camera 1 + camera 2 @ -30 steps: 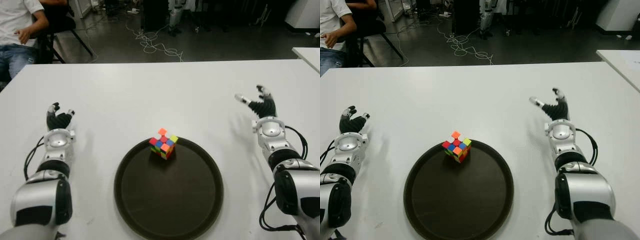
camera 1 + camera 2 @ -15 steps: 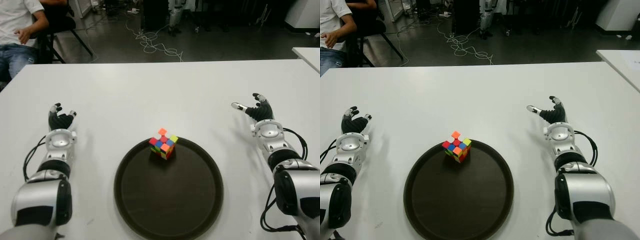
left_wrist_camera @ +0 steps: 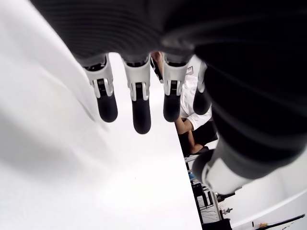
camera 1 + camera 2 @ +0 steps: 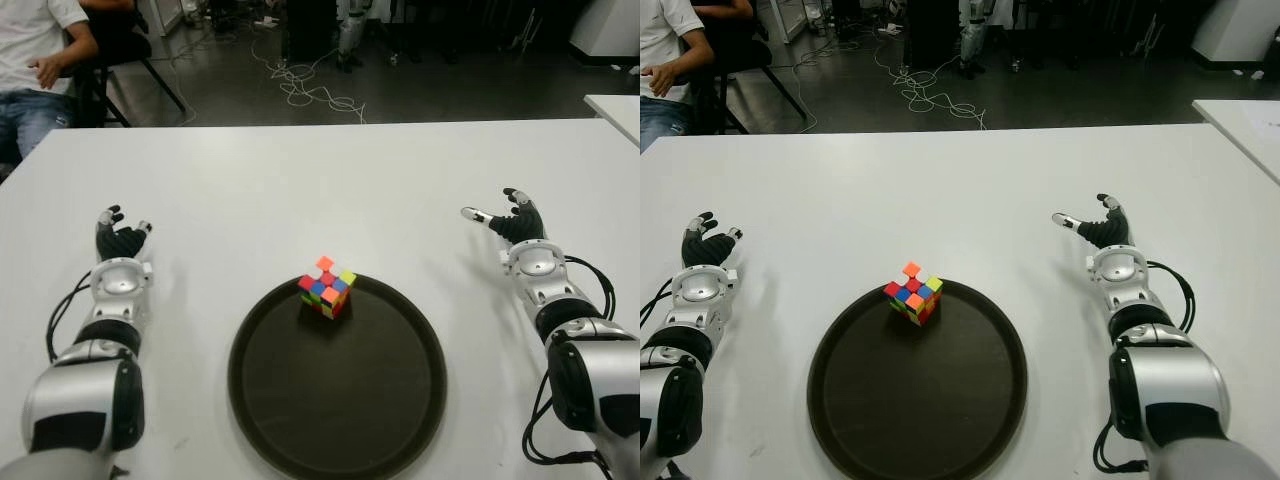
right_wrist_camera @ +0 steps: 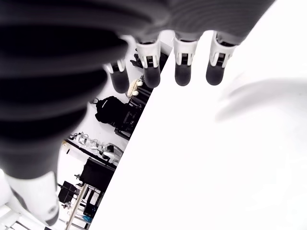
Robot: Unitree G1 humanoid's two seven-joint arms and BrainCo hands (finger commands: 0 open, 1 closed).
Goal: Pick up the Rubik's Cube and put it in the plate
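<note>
We take the plate (image 4: 290,420) as our landmark: a round dark plate on the white worktop (image 4: 300,190), close in front of us and midway between our two arms. The Rubik's Cube (image 4: 326,287) already sits inside it, on the plate's floor just within the far rim, slightly left of the plate's centre line. It stands on its own, one corner turned toward us, touching no hand.

Our right hand (image 4: 515,222) shows to the right of the plate and a little beyond its far rim, well apart from it. In its wrist view the fingers (image 5: 183,67) hang extended and spread over bare worktop, holding nothing. Our left hand (image 4: 118,238) shows to the left of the plate, about level with the far rim and also well apart; its fingers (image 3: 140,106) are likewise loose and empty.

The relation that matters is this: the cube lies inward from both hands, toward the plate's middle line, and neither hand is anywhere near it. Being a cube, it has no long axis to align with. The two hands look about equally far from it, so we cannot say which is nearer.

We judge that the placement is done, since the cube rests within the rim. No further reach seems called for; any move toward the plate would only risk nudging the cube against the far rim.
</note>
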